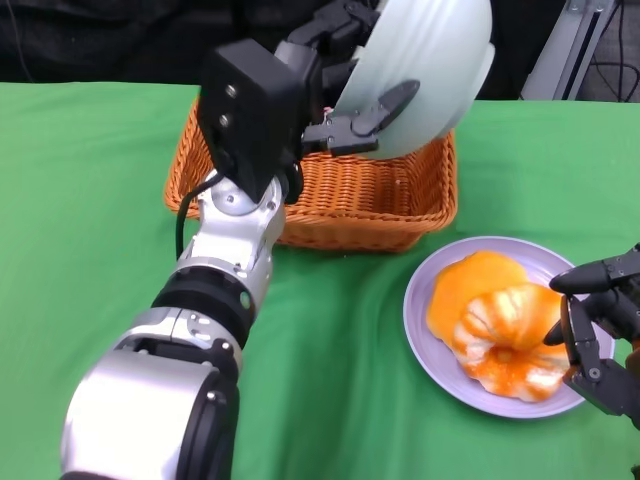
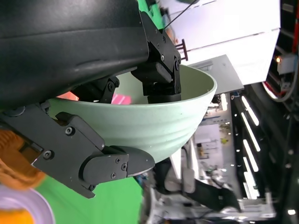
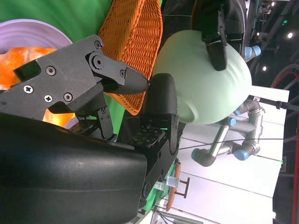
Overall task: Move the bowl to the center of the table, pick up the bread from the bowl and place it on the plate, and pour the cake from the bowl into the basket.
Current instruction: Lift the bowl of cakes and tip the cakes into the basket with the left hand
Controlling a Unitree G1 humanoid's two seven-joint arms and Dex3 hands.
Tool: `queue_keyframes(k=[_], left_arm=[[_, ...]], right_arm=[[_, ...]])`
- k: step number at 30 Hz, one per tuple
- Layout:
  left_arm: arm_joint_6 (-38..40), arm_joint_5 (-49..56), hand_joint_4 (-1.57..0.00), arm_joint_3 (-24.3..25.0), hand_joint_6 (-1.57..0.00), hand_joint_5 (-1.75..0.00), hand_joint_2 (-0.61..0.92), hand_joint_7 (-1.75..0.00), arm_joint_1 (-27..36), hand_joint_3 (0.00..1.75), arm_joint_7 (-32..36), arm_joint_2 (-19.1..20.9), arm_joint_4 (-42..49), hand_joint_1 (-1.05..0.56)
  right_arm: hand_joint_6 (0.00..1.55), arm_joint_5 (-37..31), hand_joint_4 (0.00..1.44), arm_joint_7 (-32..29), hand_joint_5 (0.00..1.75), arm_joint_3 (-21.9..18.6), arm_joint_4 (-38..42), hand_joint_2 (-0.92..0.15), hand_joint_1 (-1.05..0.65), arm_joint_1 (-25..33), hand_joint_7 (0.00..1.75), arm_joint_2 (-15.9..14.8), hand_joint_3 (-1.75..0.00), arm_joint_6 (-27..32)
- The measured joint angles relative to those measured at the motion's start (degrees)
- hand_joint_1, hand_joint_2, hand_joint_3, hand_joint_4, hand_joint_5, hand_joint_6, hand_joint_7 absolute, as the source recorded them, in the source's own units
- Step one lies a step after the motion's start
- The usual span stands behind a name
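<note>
The robot's left hand (image 1: 345,75) grips the pale green bowl (image 1: 425,70) by its rim and holds it tipped on its side above the far part of the wicker basket (image 1: 330,195), its underside turned toward the head camera. In the left wrist view, fingers (image 2: 117,165) press the bowl's ribbed outer wall while others hook over the rim into the inside, where something pink shows; whether that is the cake cannot be told. The basket stands on the green surface (image 1: 90,210), just beyond the lilac plate (image 1: 425,335). The orange bread (image 1: 500,325) lies on the plate, nearly filling it. The right hand (image 1: 600,325) hovers at the plate's right edge, its fingers parted and curved toward the bread, holding nothing; whether a fingertip touches the bread cannot be told from these views.
</note>
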Motion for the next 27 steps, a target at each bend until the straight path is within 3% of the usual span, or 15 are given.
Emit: queue_keyframes(k=[8, 13, 27], left_arm=[[15.72, -11.30, -0.83, 8.90, -0.79, -1.73, 0.59, -1.54, -1.78, 1.20, -4.64, -0.95, 0.01, -0.11], [24.01, -16.24, -0.85, 13.09, -0.81, -1.75, 0.55, -1.56, -2.30, 1.31, -6.47, -0.87, 0.01, -0.09], [40.43, -27.09, -0.83, 23.09, -0.71, -1.75, 0.60, -1.62, -5.82, 1.17, -2.69, -0.56, 0.73, -0.19]], right_arm=[[0.64, -0.49, 0.65, 0.00, 1.59, 0.14, 0.41, -0.63, -0.04, -0.04, 1.27, -0.01, -0.88, -0.92], [0.63, -0.38, 0.65, 0.14, 1.59, 0.14, 0.48, -0.63, -0.05, -0.02, 1.26, -0.03, -0.88, -1.50], [0.64, -0.08, 0.65, 0.70, 1.59, 0.08, 0.46, -0.63, -0.06, 0.25, 1.26, -0.12, -0.87, -1.54]])
